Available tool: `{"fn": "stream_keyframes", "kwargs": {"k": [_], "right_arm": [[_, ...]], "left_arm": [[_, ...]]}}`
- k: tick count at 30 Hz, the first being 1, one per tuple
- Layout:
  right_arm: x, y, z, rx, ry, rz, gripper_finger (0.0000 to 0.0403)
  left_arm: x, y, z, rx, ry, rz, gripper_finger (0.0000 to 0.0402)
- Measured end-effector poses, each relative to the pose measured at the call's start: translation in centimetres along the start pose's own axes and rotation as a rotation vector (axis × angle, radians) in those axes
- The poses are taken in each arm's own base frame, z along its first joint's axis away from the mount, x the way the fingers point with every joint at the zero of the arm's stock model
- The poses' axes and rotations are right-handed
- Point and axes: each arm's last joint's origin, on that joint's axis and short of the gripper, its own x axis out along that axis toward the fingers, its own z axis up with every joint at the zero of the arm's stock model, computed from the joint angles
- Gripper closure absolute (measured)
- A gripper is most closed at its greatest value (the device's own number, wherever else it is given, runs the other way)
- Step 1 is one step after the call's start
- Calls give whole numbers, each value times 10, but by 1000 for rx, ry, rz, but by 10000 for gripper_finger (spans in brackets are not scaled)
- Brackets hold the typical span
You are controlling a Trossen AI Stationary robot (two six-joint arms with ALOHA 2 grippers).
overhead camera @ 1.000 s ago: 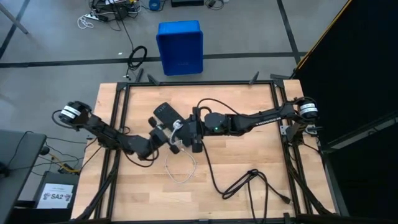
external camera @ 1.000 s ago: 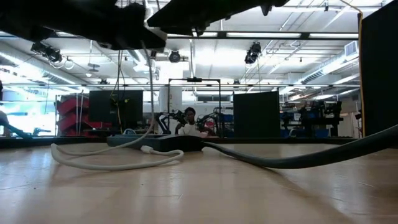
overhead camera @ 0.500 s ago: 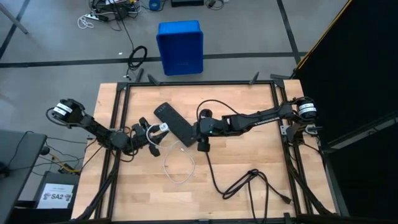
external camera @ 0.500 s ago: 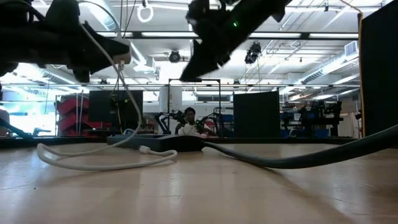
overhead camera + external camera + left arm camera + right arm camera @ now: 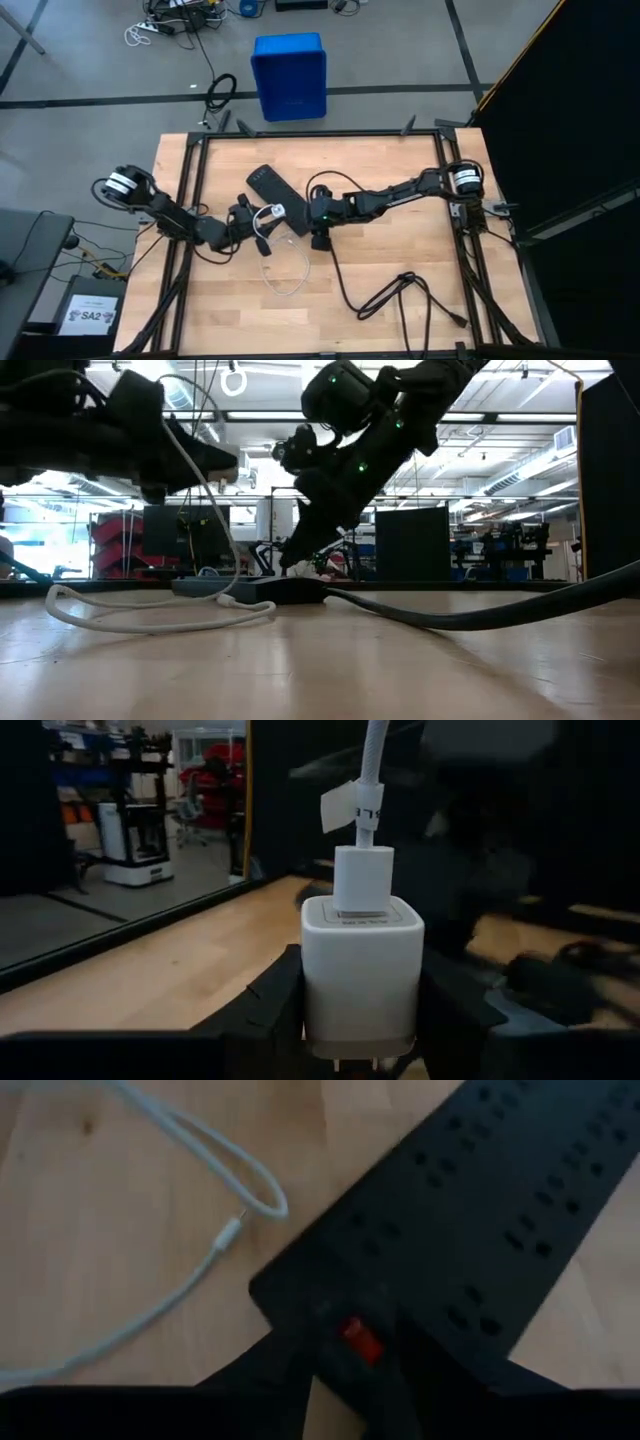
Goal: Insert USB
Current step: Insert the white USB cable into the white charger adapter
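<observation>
My left gripper (image 5: 258,215) is shut on a white charger block (image 5: 362,970). The USB plug (image 5: 360,880) sits in the block's top, and its white cable (image 5: 375,760) rises from it. The cable's slack loop (image 5: 285,268) lies on the wood, and its free plug end (image 5: 232,1232) rests beside the black power strip (image 5: 275,192). The strip lies flat on the table. My right gripper (image 5: 313,225) is down on the strip's near end, at the red switch (image 5: 352,1338). My left gripper pinches the charger block's two opposite side faces (image 5: 312,990) between its fingers (image 5: 270,1005). The block is lifted clear of the table, its USB port facing up and its prongs down. The cable hangs slack from the plug. My right gripper comes slanting down from the table's right onto the strip's switch end (image 5: 330,1315), one finger (image 5: 270,1370) on each side of the red switch. Dark fingers on dark plastic hide where the pads meet it. The strip stays flat on the table.
The strip's thick black cord (image 5: 395,295) runs off its near end and coils at the near right of the table. A blue bin (image 5: 290,75) stands on the floor beyond the far edge. Black frame rails (image 5: 320,133) border the table. Bare wood lies at the near left.
My right gripper has left the charger, gone a little toward the table's right and come down onto the strip's switch end. My left gripper drew back toward the left edge with the charger, then returned partway. The cable's loop slid slightly left on the wood.
</observation>
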Motion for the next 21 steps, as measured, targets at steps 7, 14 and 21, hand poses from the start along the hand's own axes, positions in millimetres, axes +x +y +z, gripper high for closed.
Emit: {"fn": "stream_keyframes", "kwargs": {"k": [7, 14, 21], "right_arm": [[1, 3, 4, 11, -43, 5, 291], [-2, 23, 7, -3, -80, 131, 289], [-8, 53, 2, -16, -54, 203, 286]], "left_arm": [[19, -6, -16, 26, -10, -29, 274], [45, -17, -40, 88, 39, -3, 274], [53, -20, -49, 107, 51, 7, 274]]}}
